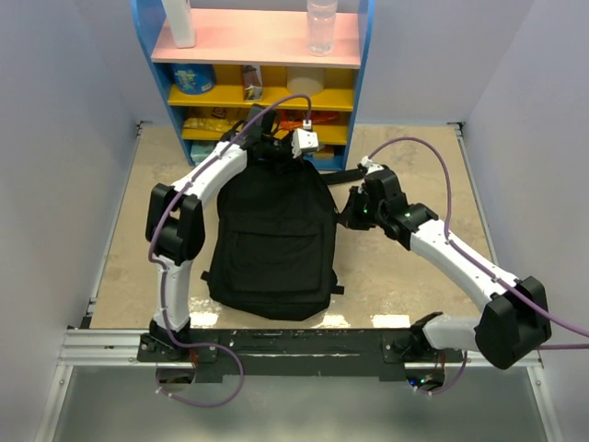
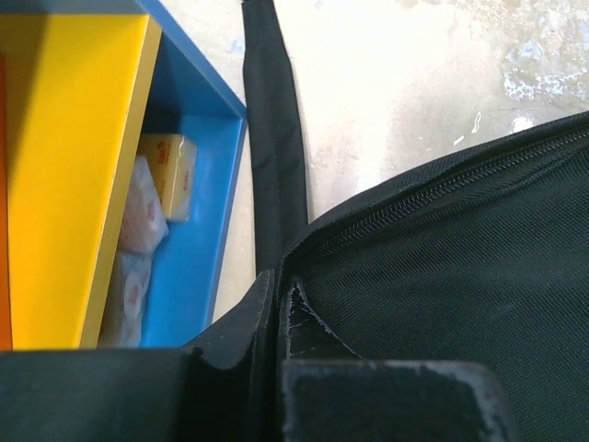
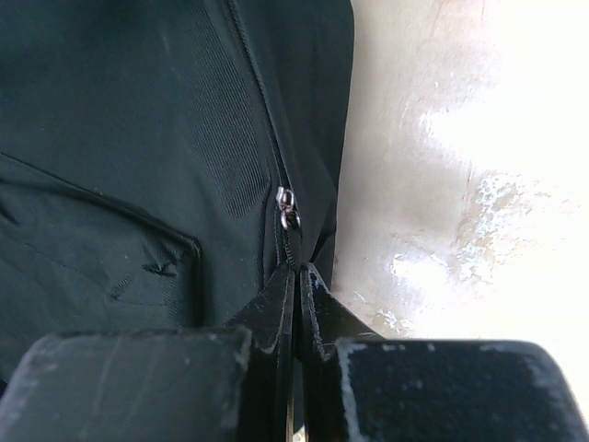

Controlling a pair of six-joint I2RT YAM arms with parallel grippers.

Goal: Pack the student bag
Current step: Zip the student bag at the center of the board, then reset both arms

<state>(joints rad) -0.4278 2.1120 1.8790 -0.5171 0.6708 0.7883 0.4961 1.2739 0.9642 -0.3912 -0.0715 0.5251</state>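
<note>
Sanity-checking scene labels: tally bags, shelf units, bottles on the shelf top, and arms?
Bag: 1
Shelf unit: 1
Bottles: 2, white bottle and clear bottle
Arms: 2, left arm and right arm
Total: 6

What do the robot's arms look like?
Both the left arm and the right arm are white tubes with chunky black joints. A purple cable loops along each one, and tiny green lights glow near the right wrist. The fingers are black and flat, scuffed with pale scratches.
</note>
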